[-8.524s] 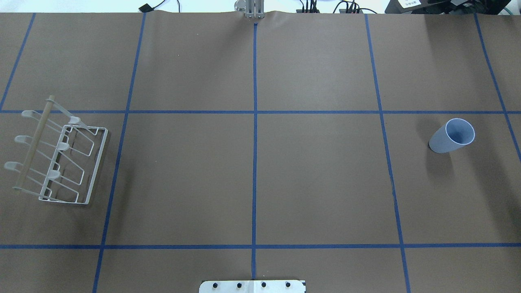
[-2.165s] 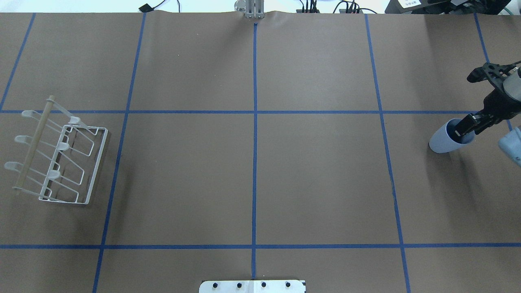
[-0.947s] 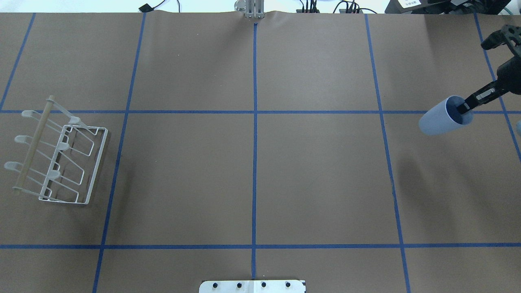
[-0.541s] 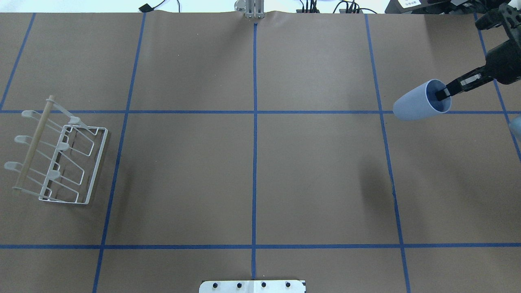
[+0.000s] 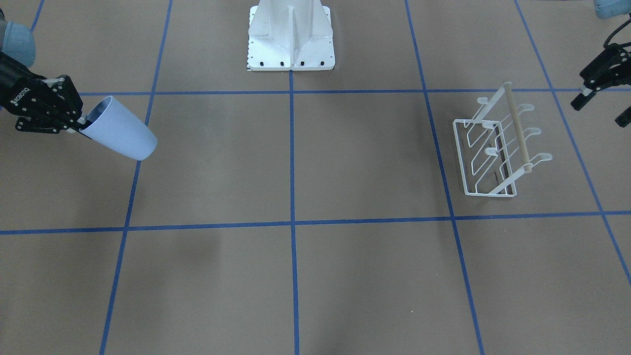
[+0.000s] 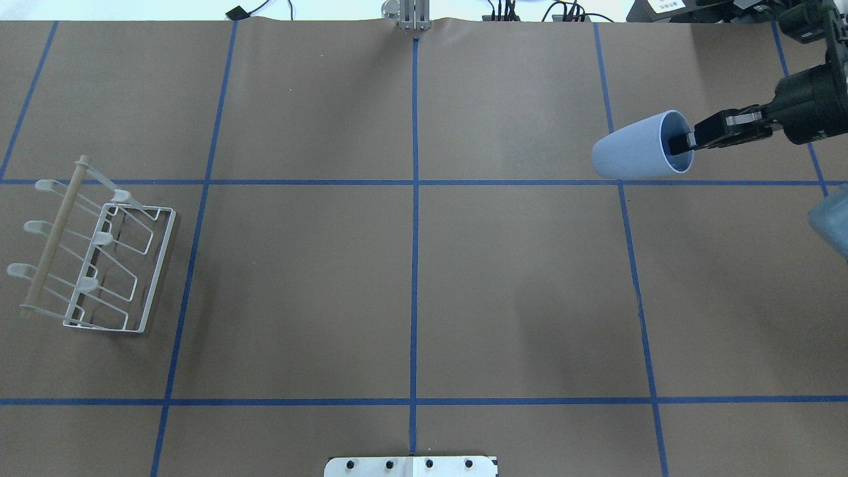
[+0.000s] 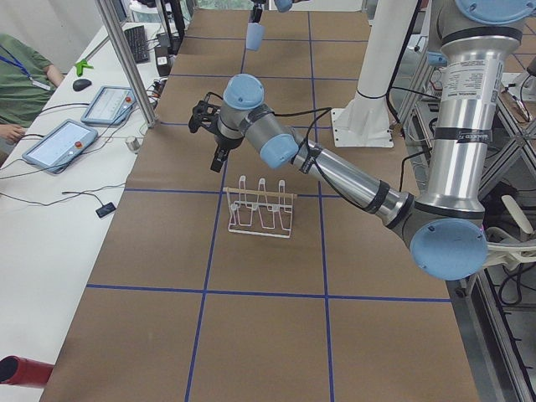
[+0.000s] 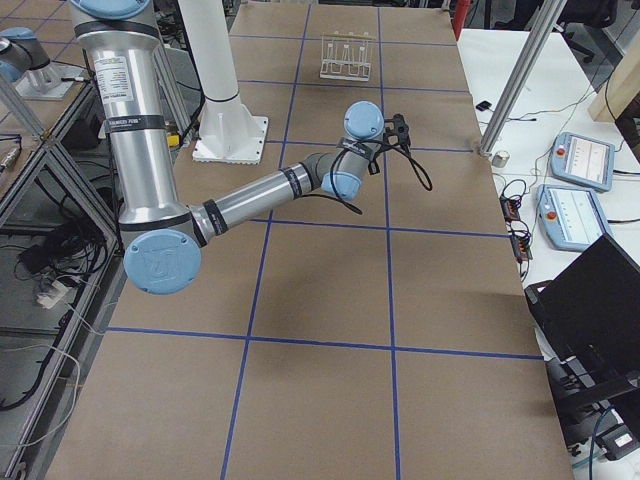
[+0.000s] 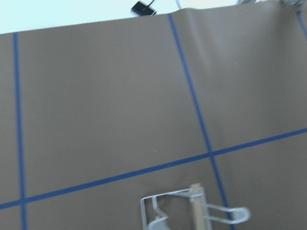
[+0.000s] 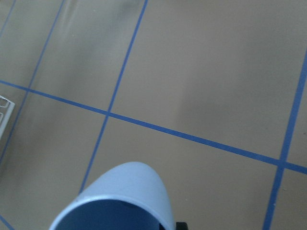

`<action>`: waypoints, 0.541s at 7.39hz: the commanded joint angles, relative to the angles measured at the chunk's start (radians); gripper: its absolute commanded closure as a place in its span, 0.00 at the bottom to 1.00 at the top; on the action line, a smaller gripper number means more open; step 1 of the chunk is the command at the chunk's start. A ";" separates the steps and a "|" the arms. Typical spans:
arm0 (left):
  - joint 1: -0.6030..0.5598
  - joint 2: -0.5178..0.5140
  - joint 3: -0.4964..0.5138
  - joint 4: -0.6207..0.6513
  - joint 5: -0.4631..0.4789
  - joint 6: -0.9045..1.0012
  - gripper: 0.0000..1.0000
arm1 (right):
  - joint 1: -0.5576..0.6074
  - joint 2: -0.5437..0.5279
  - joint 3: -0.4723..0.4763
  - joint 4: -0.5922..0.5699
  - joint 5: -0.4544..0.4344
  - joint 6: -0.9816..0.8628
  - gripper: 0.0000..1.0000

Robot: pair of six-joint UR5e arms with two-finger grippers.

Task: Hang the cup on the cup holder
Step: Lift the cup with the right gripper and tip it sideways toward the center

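The pale blue cup (image 6: 633, 148) hangs in the air over the table's right part, tilted on its side with the base toward the middle. My right gripper (image 6: 684, 141) is shut on its rim, one finger inside. The cup also shows in the front view (image 5: 121, 130) and fills the bottom of the right wrist view (image 10: 120, 196). The white wire cup holder (image 6: 99, 258) with its wooden rod stands at the far left, also in the front view (image 5: 493, 148). My left gripper (image 5: 599, 112) is open and empty, in the air beside the holder, out of the overhead view.
The white robot base plate (image 5: 291, 39) sits at the table's near-robot edge. Blue tape lines divide the brown table cover. Tablets (image 7: 63, 142) and a seated person (image 7: 17, 75) are beyond the table's operator side.
My right gripper came in, closed on the standing cup's rim, lifted it off the table and carried it up and toward the middle, tipping it onto its side.
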 commanded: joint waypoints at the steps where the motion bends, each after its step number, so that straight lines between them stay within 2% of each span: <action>1: 0.103 -0.109 -0.001 -0.173 0.016 -0.322 0.01 | -0.030 -0.001 0.001 0.218 -0.031 0.245 1.00; 3: 0.244 -0.182 -0.002 -0.282 0.094 -0.543 0.01 | -0.079 -0.010 -0.012 0.430 -0.092 0.423 1.00; 4: 0.369 -0.220 -0.001 -0.351 0.223 -0.667 0.01 | -0.088 -0.005 -0.011 0.493 -0.109 0.488 1.00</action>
